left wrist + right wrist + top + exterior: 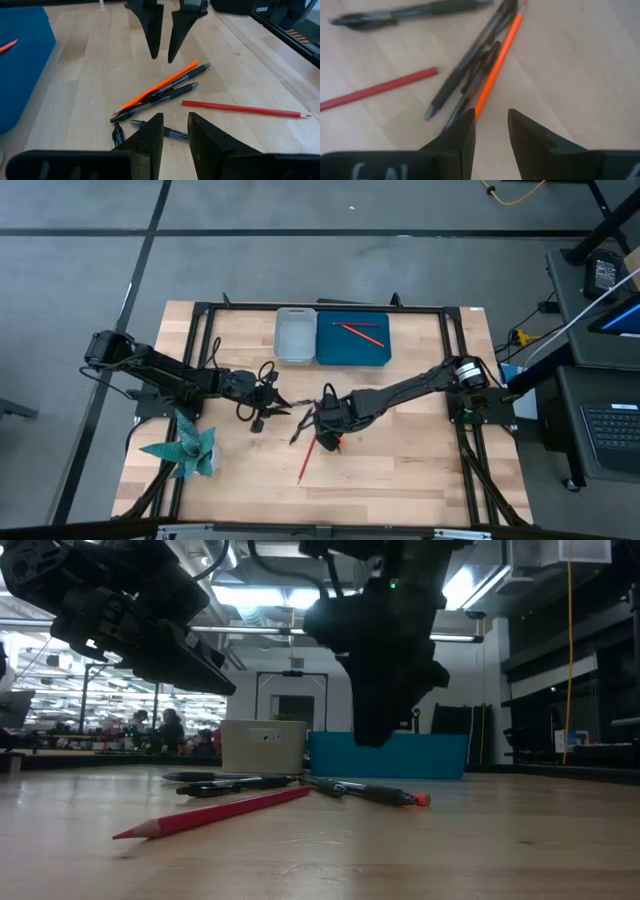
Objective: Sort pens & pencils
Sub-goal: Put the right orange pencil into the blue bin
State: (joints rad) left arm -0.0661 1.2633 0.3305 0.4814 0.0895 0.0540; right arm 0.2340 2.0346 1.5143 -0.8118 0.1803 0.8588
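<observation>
Right gripper (322,423) is hanging over the middle of the table (420,470), jaws parted and pointing down, grasping nothing, tips just above the mixed pile. In the right wrist view the orange pencil (496,67) is lying right ahead of that gripper's fingertips (465,127), touching two dark pens (470,60) alongside it; another pen (405,14) is lying crosswise farther off. The red pencil (305,463) is sitting apart from the pile, toward 6 o'clock on the table, tip pointing at the near edge. Left gripper (283,406) is hovering just at 9 o'clock of the pile, jaws released, holding nothing; from its wrist camera the pile is showing as the orange pencil lying alongside several pens, with the red pencil beside them. At 12 o'clock the blue bin (352,340) is holding two red pencils (360,331); the grey bin (295,335) is touching its left side. A teal crumpled cloth (185,450) is lying at 8 o'clock, near the left arm's base.
</observation>
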